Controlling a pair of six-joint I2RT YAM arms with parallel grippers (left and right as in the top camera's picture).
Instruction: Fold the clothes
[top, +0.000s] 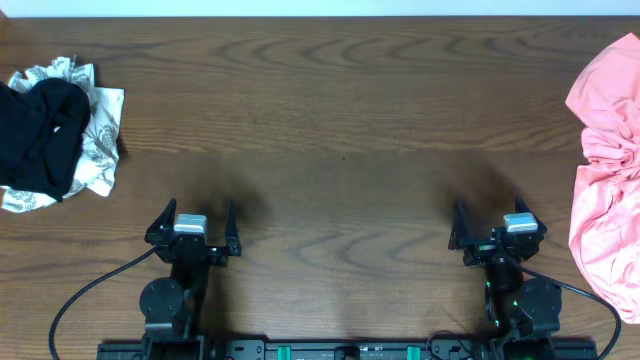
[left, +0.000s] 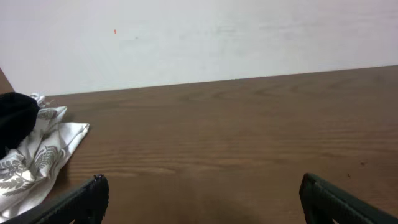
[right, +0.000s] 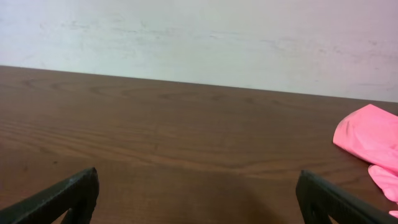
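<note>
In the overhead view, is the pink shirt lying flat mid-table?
No, the pink shirt lies bunched at the right edge of the table.

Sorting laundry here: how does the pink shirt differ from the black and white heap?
The pink shirt is one plain colour; the black and white heap is black cloth on white leaf-printed fabric. The pink shirt is larger, at the table's right; the heap is smaller, at its left. Both lie crumpled, unfolded.
</note>
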